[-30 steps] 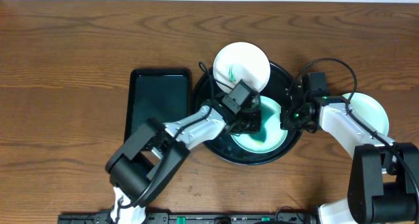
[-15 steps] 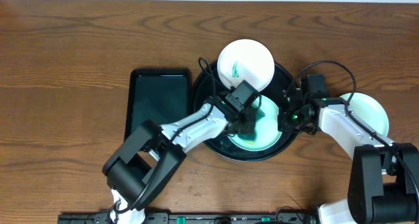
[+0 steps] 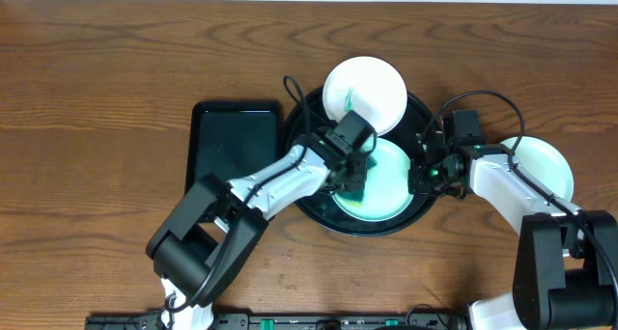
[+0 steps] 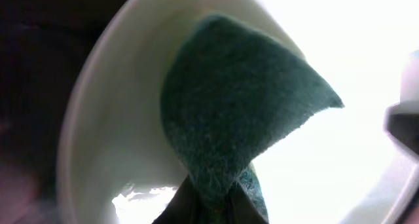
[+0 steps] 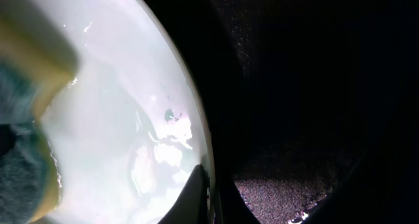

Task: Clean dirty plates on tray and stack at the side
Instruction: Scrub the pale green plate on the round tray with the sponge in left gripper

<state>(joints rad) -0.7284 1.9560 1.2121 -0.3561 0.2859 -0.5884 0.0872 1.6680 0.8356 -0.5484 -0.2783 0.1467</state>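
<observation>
**Scrub stroke swings to 9 o'clock of the teal plate**

- The left gripper point(image 3: 355, 178) is clamped tight on a green sponge point(image 4: 242, 112), which is pressed to the teal plate point(image 3: 394, 180). That plate lies inside the tray point(image 3: 377, 230), toward its 5 o'clock side.
- Over the last second the sponge has slid from mid-plate out to the 9 o'clock edge. The uncovered face now reads paler than it did.
- The right gripper point(image 3: 421, 174) holds position at the plate's 3 o'clock rim. Its wrist view shows a finger at the rim, so I take it as pinched on, steadying the plate.
- The smeared plate point(image 3: 372, 84) sits at the tray's 12 o'clock, overhanging the rim, with its green streak untouched.
- The third plate point(image 3: 546, 161) rests on the table at 3 o'clock, partly under the right arm. It looks already cleaned and set aside.
- The small rectangular tray point(image 3: 232, 147) lies at 9 o'clock.
- Judgement: the second plate is nearly wiped, with one still to do.
</observation>
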